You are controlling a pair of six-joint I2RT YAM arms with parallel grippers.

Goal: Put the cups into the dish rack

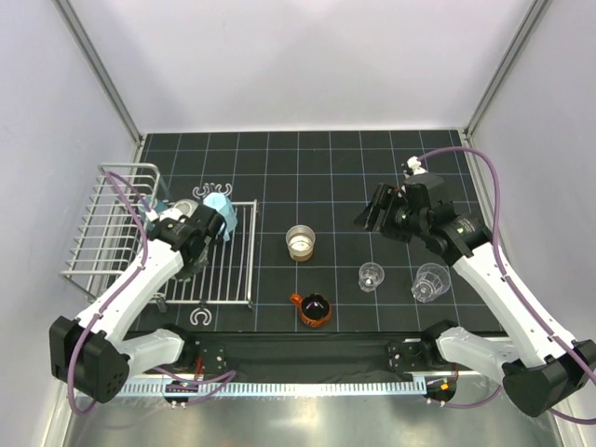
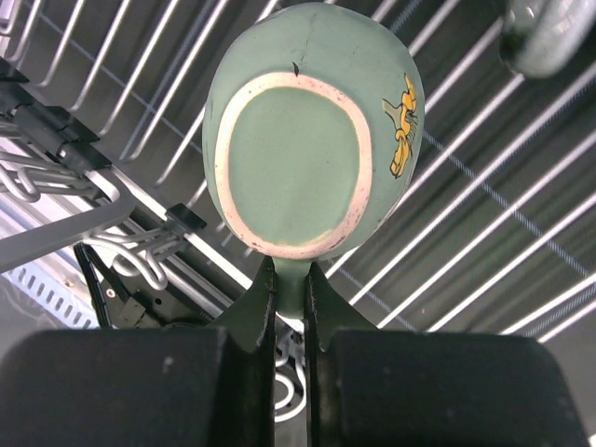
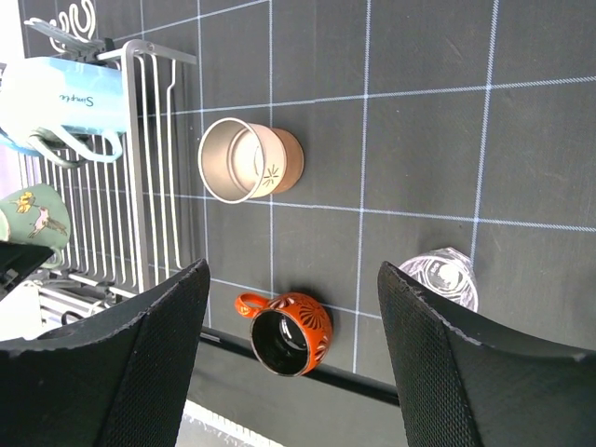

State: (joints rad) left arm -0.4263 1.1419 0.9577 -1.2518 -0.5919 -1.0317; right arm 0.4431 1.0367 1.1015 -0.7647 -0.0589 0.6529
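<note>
From above, the rack (image 1: 112,223) stands at the left of the dark, gridded tabletop (image 1: 326,177), basket part far left and flat slats beside it. A blue mug (image 1: 219,212) lies on the slats. The left hand (image 1: 200,240) is over them just beside the mug, and what it grips is hard to make out here. On the open tabletop stand a beige cup (image 1: 300,244), an orange cup (image 1: 314,308), a clear cup (image 1: 372,276) and a second clear cup (image 1: 430,281). The right hand (image 1: 372,209) hangs above the tabletop, well apart from all four.

Left wrist: the fingers are clamped together on the thin handle of the mint cup (image 2: 298,140). Its base faces the camera over the rack wires, and a small yellow figure is printed on its side. A blurred grey round thing (image 2: 549,33) sits at the upper right.

Right wrist: the fingers (image 3: 121,363) stand wide apart with nothing between them. Below them are the beige, orange and clear cups. The blue mug on the rack carries writing that looks like "Simple".
</note>
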